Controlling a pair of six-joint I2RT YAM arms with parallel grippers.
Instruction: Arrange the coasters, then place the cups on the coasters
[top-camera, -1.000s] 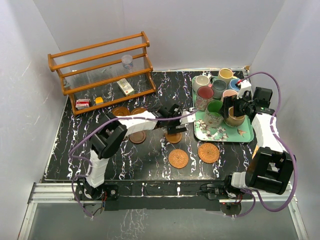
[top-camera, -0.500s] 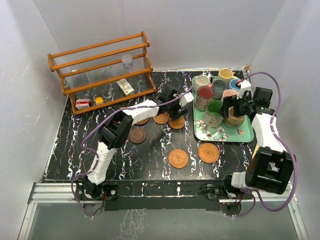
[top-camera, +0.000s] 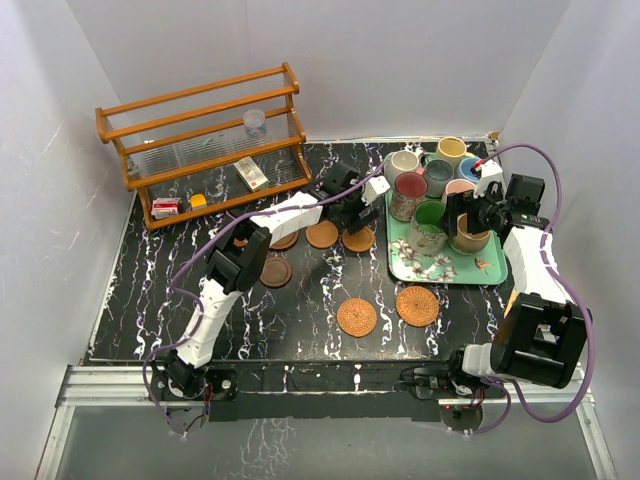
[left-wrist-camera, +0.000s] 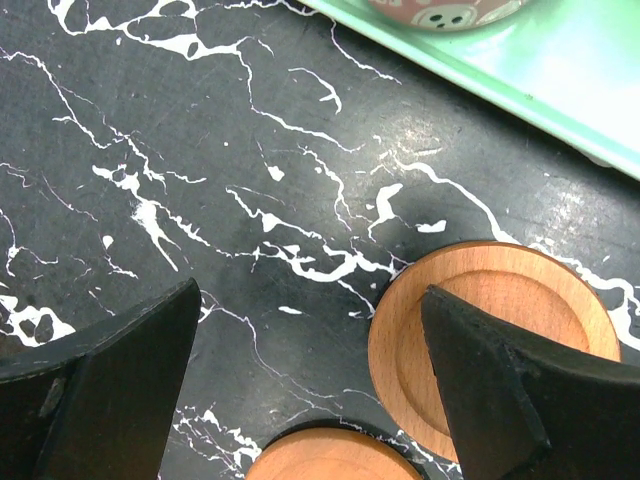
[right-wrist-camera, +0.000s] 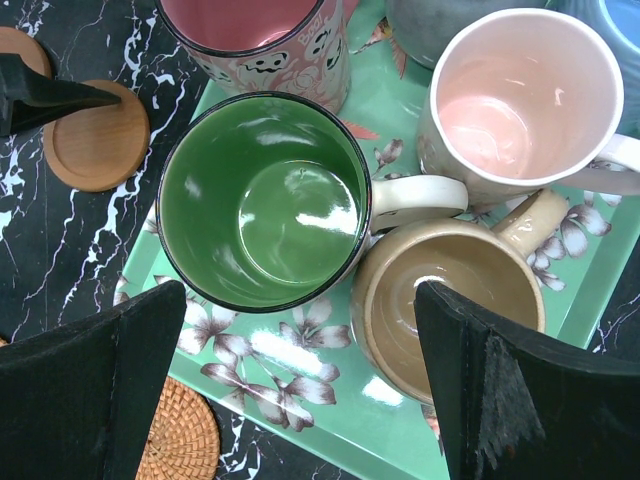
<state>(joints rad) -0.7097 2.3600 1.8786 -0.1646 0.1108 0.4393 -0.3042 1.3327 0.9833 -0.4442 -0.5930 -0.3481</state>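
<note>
My left gripper (top-camera: 350, 213) hangs open and empty over the black table, just left of the tray. Its right finger (left-wrist-camera: 520, 390) overlaps a rimmed wooden coaster (left-wrist-camera: 470, 320), and a second wooden coaster (left-wrist-camera: 330, 465) shows at the bottom edge. These two (top-camera: 357, 240) (top-camera: 322, 235) lie side by side, with others further left (top-camera: 276, 272) (top-camera: 284, 241). Two wicker coasters (top-camera: 357, 317) (top-camera: 417, 306) lie nearer me. My right gripper (right-wrist-camera: 300, 300) is open above the tray, between the green cup (right-wrist-camera: 265, 200) and the tan cup (right-wrist-camera: 450, 290). The pink cup (right-wrist-camera: 520, 100) stands behind them.
The green flowered tray (top-camera: 440, 270) at the right holds all the cups, packed close together. A wooden rack (top-camera: 200, 140) with a clear plastic cup (top-camera: 255, 122) and small boxes stands at the back left. White walls close in three sides.
My left gripper has moved toward the back of the table, and two wooden coasters now show below it. The right arm has stayed still.
</note>
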